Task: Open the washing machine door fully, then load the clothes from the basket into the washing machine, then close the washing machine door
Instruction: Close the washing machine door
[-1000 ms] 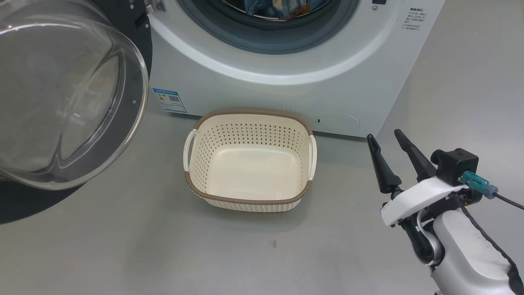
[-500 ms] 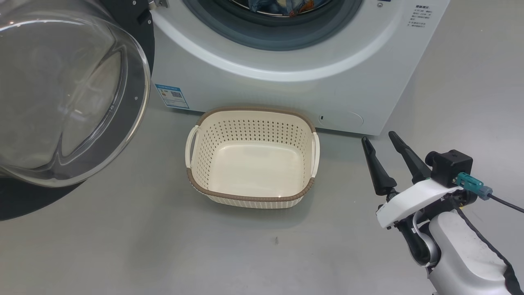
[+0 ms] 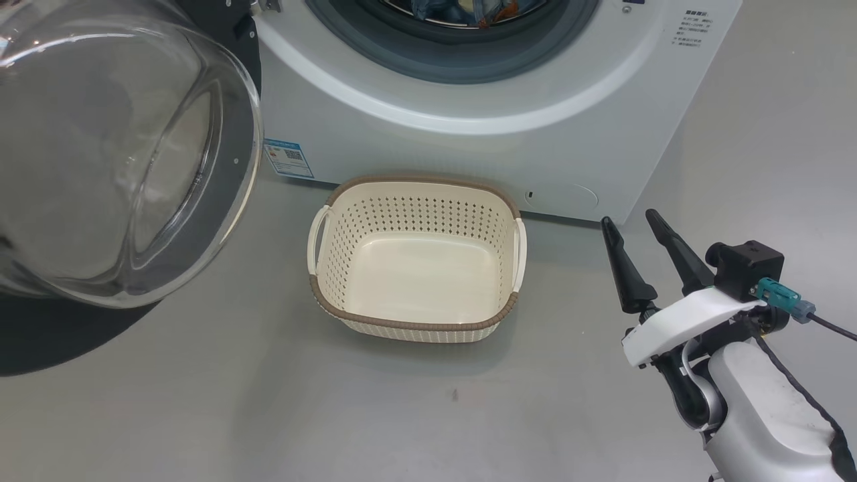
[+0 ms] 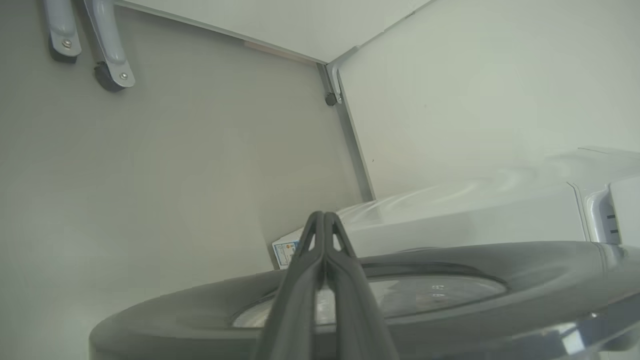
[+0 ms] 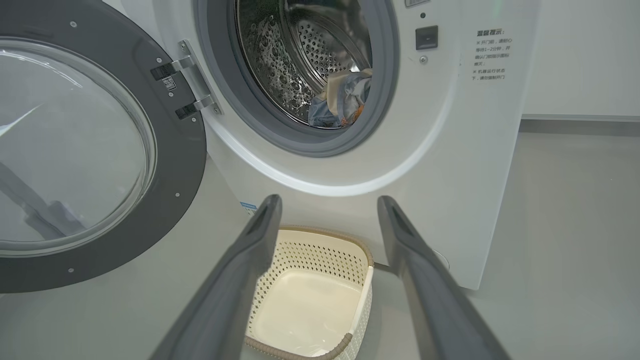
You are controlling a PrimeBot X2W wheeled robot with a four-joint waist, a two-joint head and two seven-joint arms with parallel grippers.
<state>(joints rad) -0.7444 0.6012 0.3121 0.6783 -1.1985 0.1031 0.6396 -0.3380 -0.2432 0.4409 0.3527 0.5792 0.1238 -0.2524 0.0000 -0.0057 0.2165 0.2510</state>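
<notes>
Clothes (image 5: 340,102) lie in the washing machine (image 3: 469,147). The basket (image 3: 418,181), on the floor at its six o'clock, is empty, so loading looks done. Closing is the step in hand: the door (image 3: 234,167) stands wide at the basket's nine o'clock. The left gripper (image 4: 324,220), jaws pressed together, is by the door's black rim and likely must push it shut. The right gripper (image 3: 629,219), jaws apart and empty, hovers at four o'clock.

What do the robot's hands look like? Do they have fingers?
Each gripper has two long, dark, pointy fingers: the right gripper and the left gripper. The right one has a white wrist piece, a black box and a teal plug.
</notes>
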